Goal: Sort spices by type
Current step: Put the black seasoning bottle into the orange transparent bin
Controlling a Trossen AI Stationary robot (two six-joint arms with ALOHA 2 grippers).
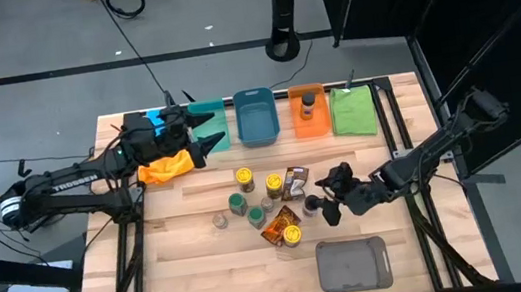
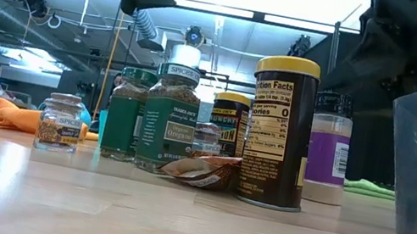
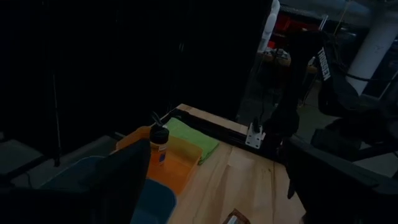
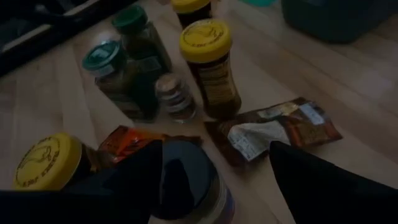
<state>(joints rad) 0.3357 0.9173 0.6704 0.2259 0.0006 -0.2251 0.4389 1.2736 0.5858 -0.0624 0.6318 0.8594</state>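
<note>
At 3 o'clock on desk (image 1: 207,274), right tool (image 4: 214,180) is spread around dark-lid jar (image 4: 186,180), prob. to pick it; left tool (image 1: 206,133) spread over bins.

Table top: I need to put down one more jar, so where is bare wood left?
Bare wood lies left of the jar cluster, below the orange cloth, and left of the grey tray. Crowded between cluster and right gripper.

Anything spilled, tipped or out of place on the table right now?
No spill or tipped jar shows. One oddity: an orange cloth lies crumpled on the table near the left gripper, not flat like the green cloth.
</note>
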